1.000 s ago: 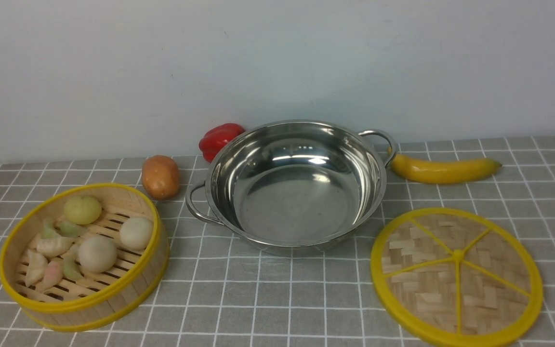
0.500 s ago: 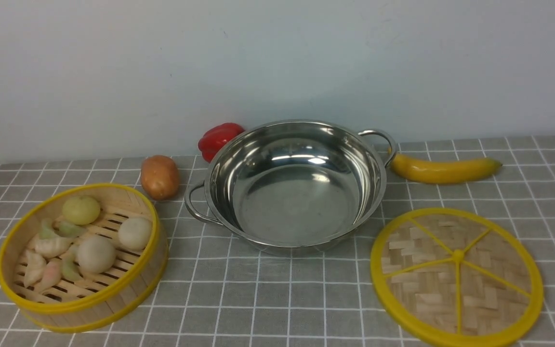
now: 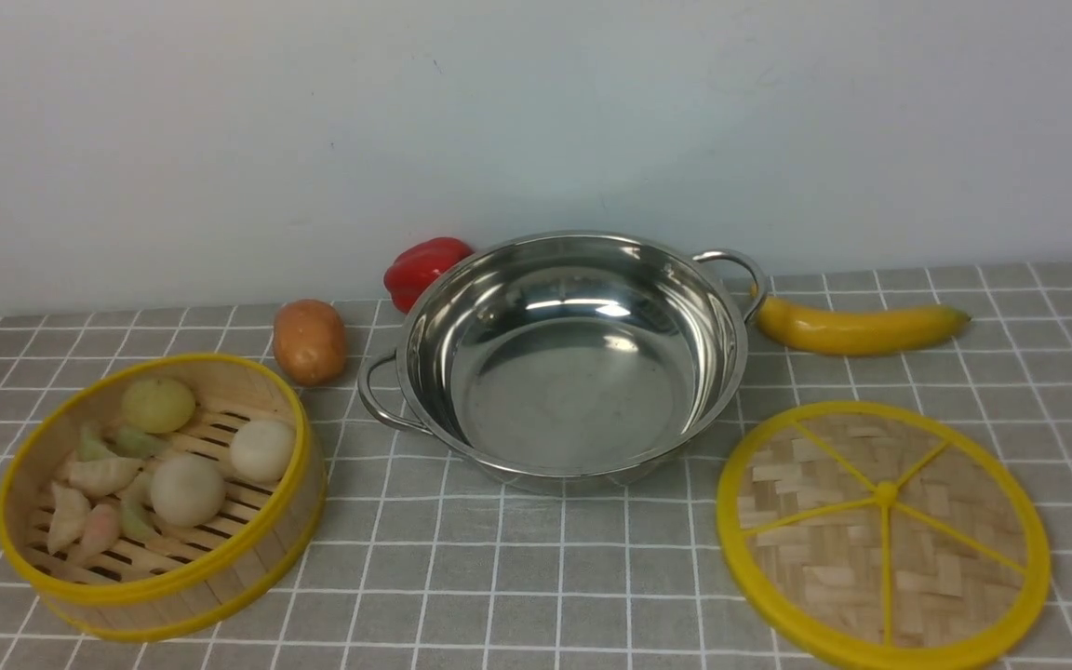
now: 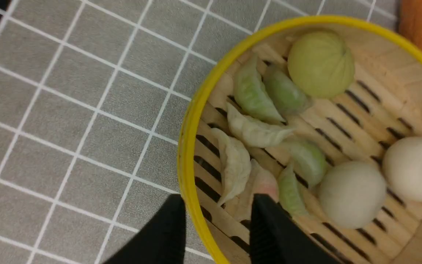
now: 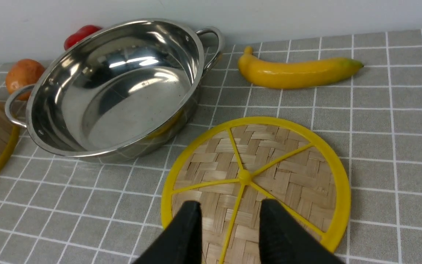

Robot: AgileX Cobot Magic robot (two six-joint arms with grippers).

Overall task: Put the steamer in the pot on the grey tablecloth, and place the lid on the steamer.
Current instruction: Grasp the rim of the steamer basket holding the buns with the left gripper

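L tool (image 4: 218, 201) is part open, up in the air left of the steamer (image 4: 187, 157), neither black finger inside the yellow rim yet. The rim wall is well below them, so we see no pinch on it. R tool (image 5: 230, 204) is open too, fingers parted high in the air, short of the lid (image 5: 288, 176), nothing btwn them. The tips don't touch the weave.

Only the front view gives us the whole layout. The steamer sits on the grey tablecloth (image 3: 536, 577) at the desk's left front. The pot (image 3: 573, 391) is in the middle, further back, w/ nothing in it. The lid lies flat at right front. All 3 are apart from each other.

The front view also shows a brown potato (image 3: 310, 341) just left of the pot's near handle, a red pepper (image 3: 420, 268) behind the pot by the wall (image 3: 536, 112), and a banana (image 3: 857, 328) just right of the far handle.

L wrist view adds detail: one green bun (image 4: 321, 62), two pale buns (image 4: 352, 194), and several green and cream dumplings. R wrist view shows the lid's five yellow spokes close up, w/ pot and banana beyond.
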